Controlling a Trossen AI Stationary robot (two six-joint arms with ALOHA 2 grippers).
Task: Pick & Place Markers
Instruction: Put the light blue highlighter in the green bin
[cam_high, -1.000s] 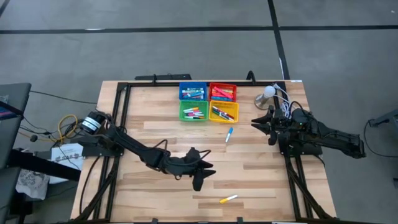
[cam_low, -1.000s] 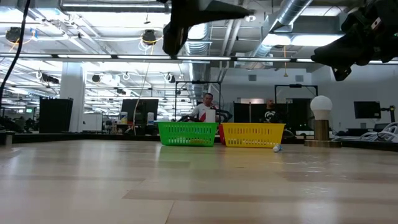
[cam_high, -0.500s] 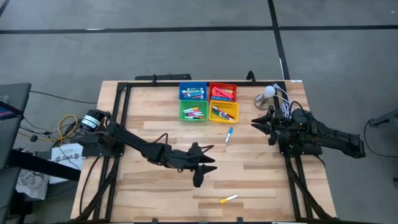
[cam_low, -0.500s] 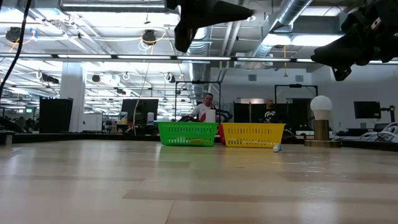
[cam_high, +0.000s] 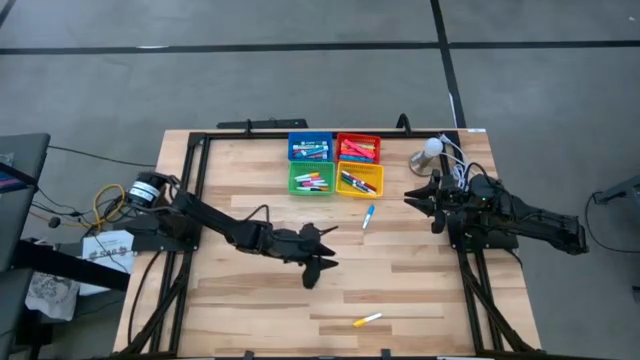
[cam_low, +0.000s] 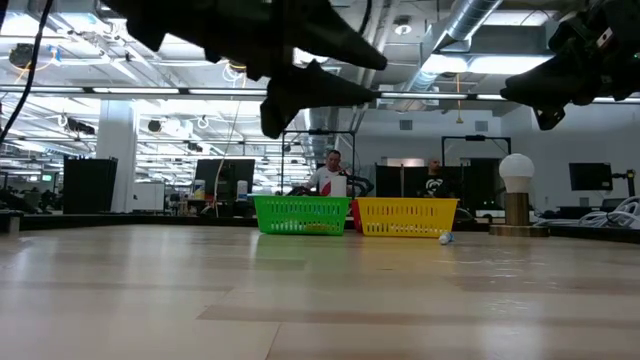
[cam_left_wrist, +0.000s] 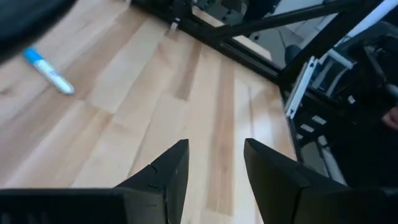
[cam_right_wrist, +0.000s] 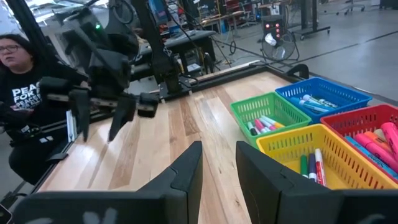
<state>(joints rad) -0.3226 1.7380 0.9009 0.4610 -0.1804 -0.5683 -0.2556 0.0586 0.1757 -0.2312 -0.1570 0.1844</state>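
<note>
Two markers lie loose on the counter (cam_high: 240, 310). My left fingers (cam_high: 312, 272), parted and empty, hang above the table, well away from the yellow marker (cam_high: 368, 320); my right fingers (cam_high: 420, 197) wait, narrowly parted.

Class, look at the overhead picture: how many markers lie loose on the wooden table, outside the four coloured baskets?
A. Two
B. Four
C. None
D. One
A: a blue-capped marker lies just below the yellow basket, and a yellow-capped marker lies near the table's front edge; no other loose marker shows on the table.
</note>
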